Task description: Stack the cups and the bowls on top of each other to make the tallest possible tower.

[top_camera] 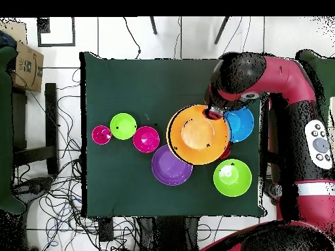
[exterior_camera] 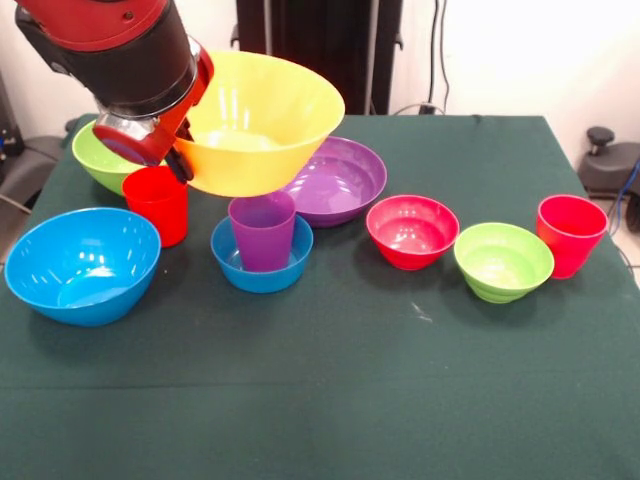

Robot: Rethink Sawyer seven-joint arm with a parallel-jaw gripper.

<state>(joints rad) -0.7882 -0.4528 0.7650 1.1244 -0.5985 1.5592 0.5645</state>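
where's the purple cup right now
In the front view the purple cup stands upright inside the small blue bowl, near the table's middle, just below the raised yellow bowl and in front of the large purple bowl.

Six bowls are being counted around the large yellow bowl (exterior_camera: 262,118): three large, three small. Three cups are being seen beside it: two red, one purple.
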